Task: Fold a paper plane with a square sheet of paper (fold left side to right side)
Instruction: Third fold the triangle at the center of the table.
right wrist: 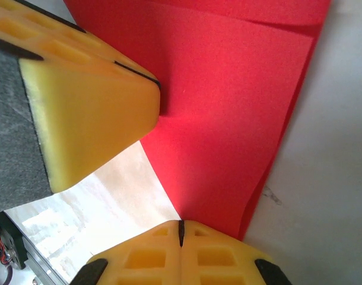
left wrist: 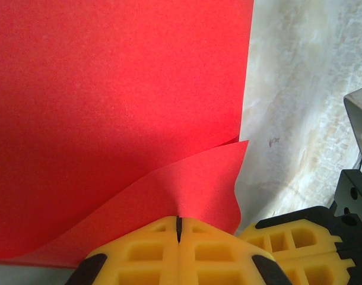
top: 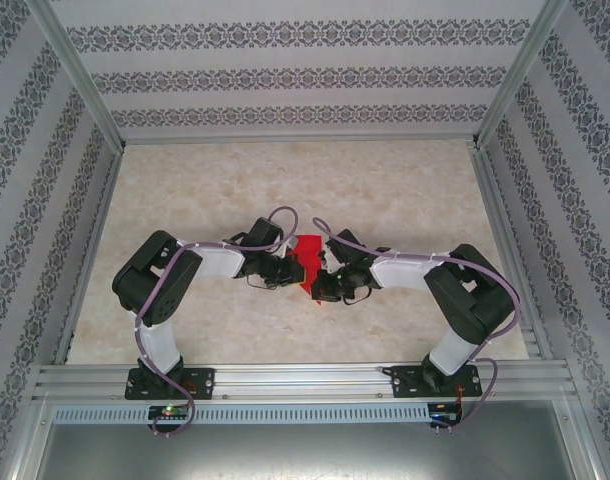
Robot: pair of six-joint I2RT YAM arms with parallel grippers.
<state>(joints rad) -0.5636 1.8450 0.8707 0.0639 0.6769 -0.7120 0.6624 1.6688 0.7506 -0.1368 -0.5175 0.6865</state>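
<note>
Mostly hidden mid-frame beneath wrists, square sheet of paper [top: 307, 248], edges pinched in closed left gripper [left wrist: 178, 221] and right gripper [right wrist: 181, 224], open table [top: 405, 180] beyond.

Square sheet of paper [top: 307, 262]: thin, bright red, matte. It sits near the centre of the table [top: 405, 190], mostly flat on it. It is partly folded, one red layer lying over another, their edges not lined up. One flap [left wrist: 193, 184] curls up off the table in a soft bend. From above, the outline is partly hidden.
</note>
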